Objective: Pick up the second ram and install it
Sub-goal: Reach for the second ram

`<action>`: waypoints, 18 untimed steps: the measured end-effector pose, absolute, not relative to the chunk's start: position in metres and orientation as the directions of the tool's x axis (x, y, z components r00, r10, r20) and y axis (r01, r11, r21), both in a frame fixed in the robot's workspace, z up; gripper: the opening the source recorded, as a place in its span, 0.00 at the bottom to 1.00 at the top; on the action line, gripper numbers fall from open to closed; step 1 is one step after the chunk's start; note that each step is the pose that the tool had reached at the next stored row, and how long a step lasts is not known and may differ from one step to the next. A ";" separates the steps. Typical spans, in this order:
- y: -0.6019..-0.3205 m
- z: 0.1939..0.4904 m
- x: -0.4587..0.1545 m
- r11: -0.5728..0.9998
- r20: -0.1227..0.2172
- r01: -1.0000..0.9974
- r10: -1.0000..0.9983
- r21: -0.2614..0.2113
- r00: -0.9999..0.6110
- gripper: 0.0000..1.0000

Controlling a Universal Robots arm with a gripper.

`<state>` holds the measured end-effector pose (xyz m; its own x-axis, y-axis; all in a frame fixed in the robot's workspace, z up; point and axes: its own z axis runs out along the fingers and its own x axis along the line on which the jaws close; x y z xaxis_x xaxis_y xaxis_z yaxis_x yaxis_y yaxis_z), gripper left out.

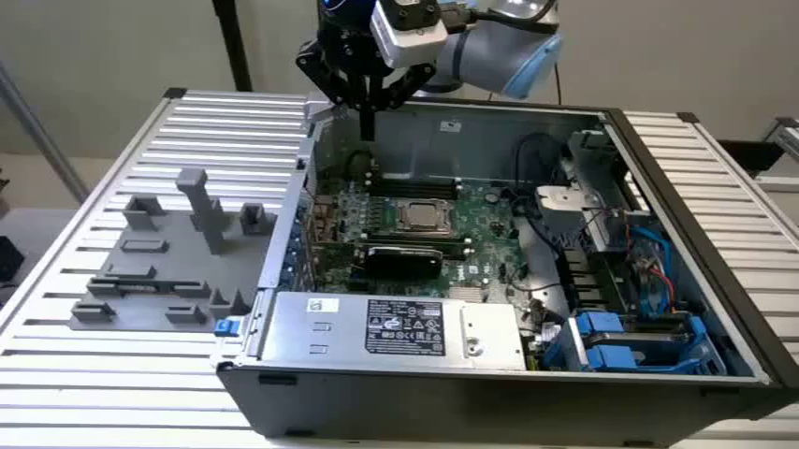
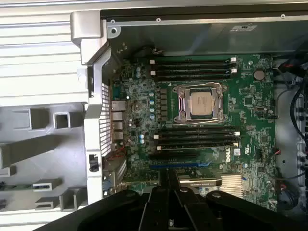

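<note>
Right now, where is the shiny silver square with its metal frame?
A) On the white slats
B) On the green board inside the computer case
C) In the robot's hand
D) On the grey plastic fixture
B: the shiny square sits on the green board, between two groups of dark slots, inside the case.

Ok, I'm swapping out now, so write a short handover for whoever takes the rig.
Gripper: fingers together, nothing seen between them, above the open computer case.
Second ram: a slim green stick, apparently this one, sits in the grey fixture beside the case.
Done: the processor is in its socket; one slot in the bank nearer the gripper may hold a module, but I can't be sure.
Left: the second ram is neither picked up nor installed.
</note>
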<state>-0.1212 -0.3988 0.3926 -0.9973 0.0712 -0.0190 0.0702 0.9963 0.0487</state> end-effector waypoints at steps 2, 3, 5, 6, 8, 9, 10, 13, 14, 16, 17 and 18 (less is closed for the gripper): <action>-0.399 0.393 -0.121 0.996 -0.019 0.070 0.071 0.049 -0.997 0.00; -0.399 0.393 -0.121 0.996 -0.019 0.070 0.071 0.049 -0.997 0.00; -0.399 0.393 -0.121 0.996 -0.019 0.070 0.071 0.049 -0.997 0.00; -0.399 0.393 -0.121 0.996 -0.019 0.070 0.071 0.049 -0.997 0.00; -0.399 0.393 -0.121 0.996 -0.019 0.070 0.071 0.049 -0.997 0.00; -0.399 0.393 -0.121 0.996 -0.019 0.070 0.071 0.049 -0.997 0.00; -0.399 0.393 -0.121 0.996 -0.019 0.070 0.071 0.049 -0.997 0.00; -0.399 0.393 -0.123 0.996 -0.019 0.070 0.071 0.049 -0.997 0.00; -0.400 0.393 -0.125 0.996 -0.019 0.070 0.071 0.049 -0.997 0.00; -0.402 0.393 -0.134 0.996 -0.019 0.070 0.071 0.049 -0.997 0.00; -0.404 0.393 -0.139 0.996 -0.019 0.070 0.071 0.049 -0.997 0.00; -0.406 0.393 -0.143 0.996 -0.020 0.070 0.071 0.049 -0.997 0.00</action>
